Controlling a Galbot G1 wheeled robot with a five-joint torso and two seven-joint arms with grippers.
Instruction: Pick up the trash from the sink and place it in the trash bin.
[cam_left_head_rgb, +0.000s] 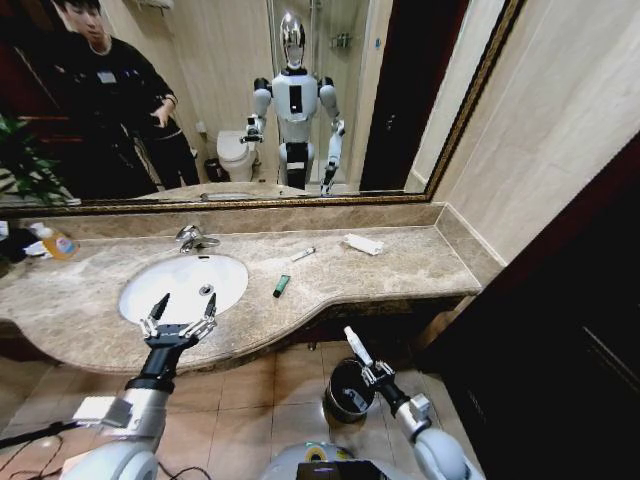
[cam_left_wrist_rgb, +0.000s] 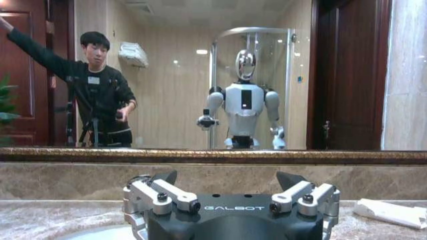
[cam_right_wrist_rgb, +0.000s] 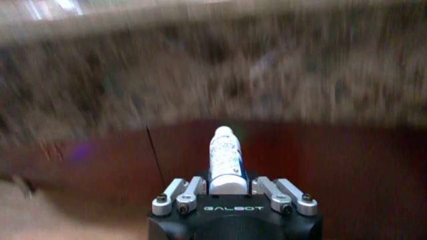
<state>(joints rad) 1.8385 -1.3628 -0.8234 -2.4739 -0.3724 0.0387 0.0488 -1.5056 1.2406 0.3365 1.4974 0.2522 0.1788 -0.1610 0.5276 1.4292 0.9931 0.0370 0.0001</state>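
Gripping a white tube (cam_right_wrist_rgb: 225, 160), the right claw (cam_left_head_rgb: 368, 366) hovers above the trash bin (cam_left_head_rgb: 349, 391); left claw (cam_left_head_rgb: 178, 318) spread over the sink (cam_left_head_rgb: 140, 290).

Head view: high, looking forward and down over counter (cam_left_head_rgb: 400, 270), sink (cam_left_head_rgb: 183, 287) and floor | Left wrist view: low at counter's front edge, facing mirror (cam_left_wrist_rgb: 200, 75) | Right wrist view: close, below counter, facing its front edge | Shared: counter.

Glossy white porcelain sink (cam_left_head_rgb: 170, 290), polished marble surround (cam_left_head_rgb: 390, 270), chrome faucet (cam_left_head_rgb: 192, 238).
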